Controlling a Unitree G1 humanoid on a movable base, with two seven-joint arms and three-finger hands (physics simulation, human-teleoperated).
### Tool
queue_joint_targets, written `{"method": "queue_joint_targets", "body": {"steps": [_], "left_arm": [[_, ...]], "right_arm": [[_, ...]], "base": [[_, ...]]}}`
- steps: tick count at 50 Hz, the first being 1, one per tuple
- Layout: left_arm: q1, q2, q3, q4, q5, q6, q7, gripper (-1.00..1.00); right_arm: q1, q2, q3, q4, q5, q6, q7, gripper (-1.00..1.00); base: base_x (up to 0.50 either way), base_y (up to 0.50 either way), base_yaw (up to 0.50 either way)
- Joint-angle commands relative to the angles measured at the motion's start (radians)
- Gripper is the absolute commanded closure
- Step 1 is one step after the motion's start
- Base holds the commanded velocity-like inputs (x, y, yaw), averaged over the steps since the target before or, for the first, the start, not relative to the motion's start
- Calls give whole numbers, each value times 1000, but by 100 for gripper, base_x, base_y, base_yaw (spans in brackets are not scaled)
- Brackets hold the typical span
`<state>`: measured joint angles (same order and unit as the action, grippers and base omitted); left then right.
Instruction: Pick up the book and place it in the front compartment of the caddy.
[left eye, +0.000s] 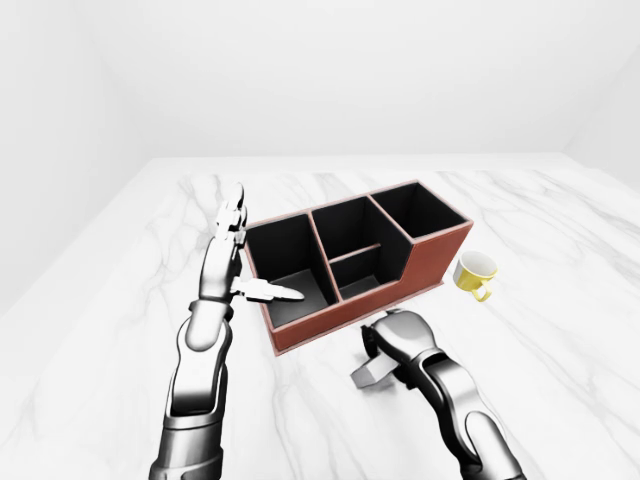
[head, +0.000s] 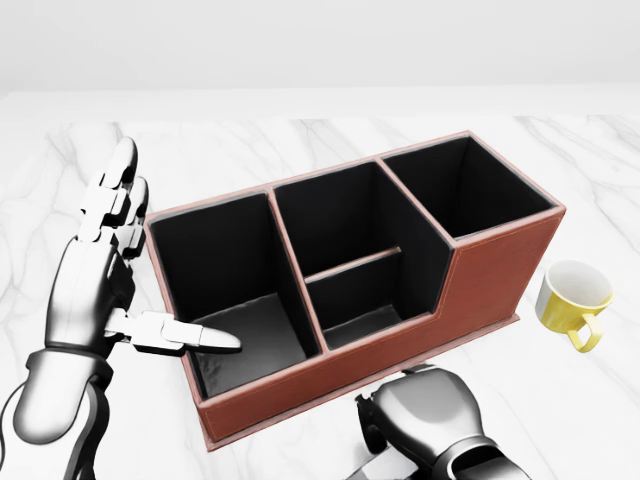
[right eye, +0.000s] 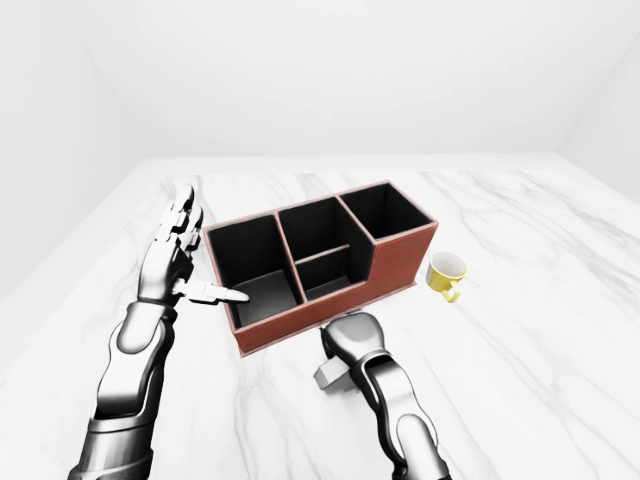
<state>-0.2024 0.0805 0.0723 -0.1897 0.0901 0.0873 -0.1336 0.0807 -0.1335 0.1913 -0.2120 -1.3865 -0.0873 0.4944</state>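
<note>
Landmark: caddy (head: 480, 290), a reddish-brown box of leather-like look with matte black lining, standing on the counter (left eye: 560, 400).
Compartments: one large bay at the head view's left, a middle bay split by a low divider, one taller bay at the right; all show bare floors.
Counter: white marble with grey veining, smooth.
Left hand (head: 100, 270): just left of the caddy's left wall, fingers close together and upright, thumb reaching over the rim into the left bay; holds nothing.
Right hand (left eye: 400, 345): just below the caddy's near wall in the left-eye view, curled knuckles-up over a small grey shape; I cannot tell whether it grips anything.
Book: not identifiable in any view; the grey shape under the right hand may belong to the hand itself.
Mug (head: 572, 300): yellow, glossy, white inside, handle toward the viewer, right of the caddy and apart from it.
Step in hand: judged early or unresolved, since no bay holds a book.
Next move: probably locating the book, then closing fingers round it.
</note>
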Motion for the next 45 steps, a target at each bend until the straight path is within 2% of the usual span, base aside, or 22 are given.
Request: {"method": "queue_joint_targets", "body": {"steps": [1, 10, 16, 28, 39, 45], "left_arm": [[6, -1, -1, -13, 2, 0, -1, -100], [8, -2, -1, -11, 0, 0, 0, -100], [9, -3, -1, -16, -1, 0, 0, -100], [-4, -4, -4, 4, 0, 0, 4, -100], [-16, -3, -7, 7, 1, 0, 2, -100], [-15, -4, -7, 3, 0, 0, 1, -100]], "right_arm": [[49, -1, -11, 41, -8, 0, 48, 100], [26, 0, -15, 55, 13, 0, 16, 100], [23, -2, -34, 15, 31, 0, 45, 100], [37, -4, -112, -203, 116, 0, 204, 100], [-1, 19, -190, -466, 258, 0, 204, 100], [-24, 21, -206, -516, 287, 0, 204, 100]], "base": [[0, 0, 0], [0, 0, 0], [0, 0, 0], [0, 0, 0], [0, 0, 0], [0, 0, 0]]}}
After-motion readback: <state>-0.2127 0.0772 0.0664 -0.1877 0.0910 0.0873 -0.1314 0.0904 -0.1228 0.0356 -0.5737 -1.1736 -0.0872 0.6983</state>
